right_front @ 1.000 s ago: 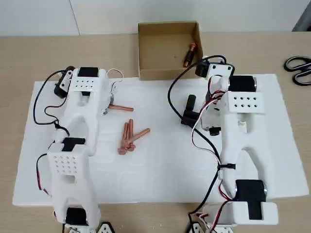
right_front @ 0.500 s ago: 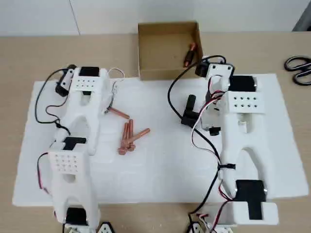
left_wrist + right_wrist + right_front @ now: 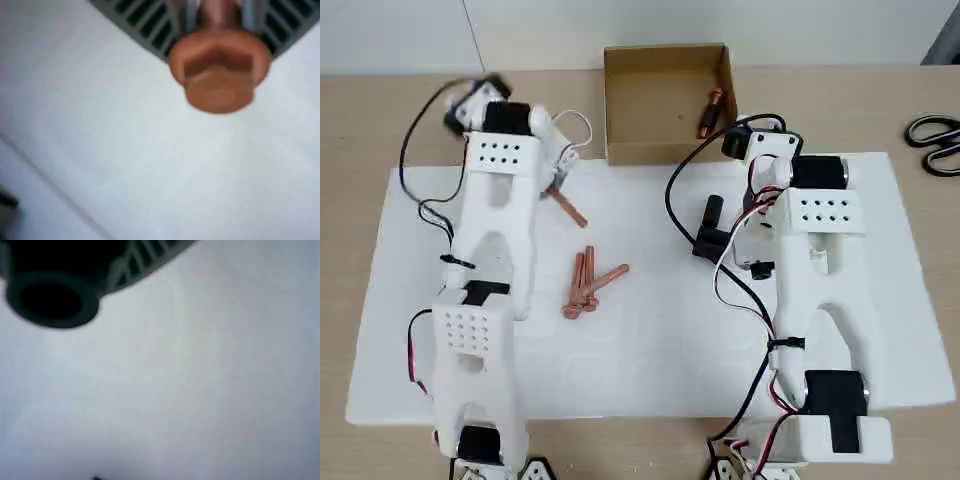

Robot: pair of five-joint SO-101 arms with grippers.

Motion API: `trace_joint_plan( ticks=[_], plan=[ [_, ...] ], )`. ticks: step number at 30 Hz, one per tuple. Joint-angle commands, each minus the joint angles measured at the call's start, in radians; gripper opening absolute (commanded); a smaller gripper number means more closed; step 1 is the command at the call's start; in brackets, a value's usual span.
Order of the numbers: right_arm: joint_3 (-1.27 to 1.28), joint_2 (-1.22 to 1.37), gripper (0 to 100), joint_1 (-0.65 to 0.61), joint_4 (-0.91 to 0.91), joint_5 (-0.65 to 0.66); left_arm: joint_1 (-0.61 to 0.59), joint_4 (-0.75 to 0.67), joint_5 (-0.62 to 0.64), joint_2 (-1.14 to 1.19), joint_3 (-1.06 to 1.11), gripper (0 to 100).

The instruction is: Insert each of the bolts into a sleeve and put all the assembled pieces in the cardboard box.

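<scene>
Sheet: a white foam sheet (image 3: 650, 370) is laid on a wooden table (image 3: 380, 110), with both arms standing at its near edge.

Left arm: it is stretched toward the far left part of the sheet. The left gripper (image 3: 556, 183) is pinched on a copper bolt (image 3: 570, 210). In the high view the bolt is seen slanting out from the fingertips over the sheet, close to the front left corner of the cardboard box (image 3: 665, 152). In the left wrist view its flanged head is seen between the ribbed fingers (image 3: 140, 15), with the sheet behind it.

Right arm: the right gripper (image 3: 712, 228) is closed around a black sleeve (image 3: 50, 300), held over the sheet just in front of the box's right corner. The sleeve's open mouth is seen in the right wrist view. Bolt and sleeve are held well apart.

Loose bolts (image 3: 585, 283): three are left on the sheet between the arms. Two lie side by side and touching; the third is angled away from them at the shank, with all three heads close together.

Box: it is set on the table at the far edge of the sheet. One assembled piece (image 3: 710, 112) is lying against its right wall.

Other: scissors (image 3: 935, 135) are noted at the table's right edge.
</scene>
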Motion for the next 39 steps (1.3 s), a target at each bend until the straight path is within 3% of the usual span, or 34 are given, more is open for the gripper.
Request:
trace_joint_plan(
  ticks=[1,5,10,13,22,28,35,39],
  plan=[
    [0.000,-0.051,0.4,-0.001,-0.008,-0.002,-0.005,0.028,-0.364,-0.023,-0.053,0],
    [0.000,-0.051,0.4,-0.001,-0.008,-0.002,-0.014,0.025,-0.700,-0.012,-0.053,0],
    [0.000,-0.051,0.4,-0.001,-0.008,-0.002,-0.011,0.025,-0.732,0.026,0.068,0],
    [0.000,-0.051,0.4,-0.001,-0.012,-0.002,-0.015,0.020,-0.827,0.089,0.116,0],
    [0.002,-0.051,0.4,-0.001,-0.022,-0.002,-0.028,0.015,-0.790,0.219,0.082,1],
    [0.002,-0.051,0.4,-0.001,-0.019,-0.002,-0.032,0.015,-0.789,0.235,0.082,10],
    [0.002,-0.051,0.4,-0.001,-0.021,-0.002,-0.029,0.017,-0.786,0.233,0.082,0],
    [-0.002,-0.056,0.4,-0.001,-0.022,0.000,-0.032,0.025,-0.786,0.215,0.064,1]
  ],
)
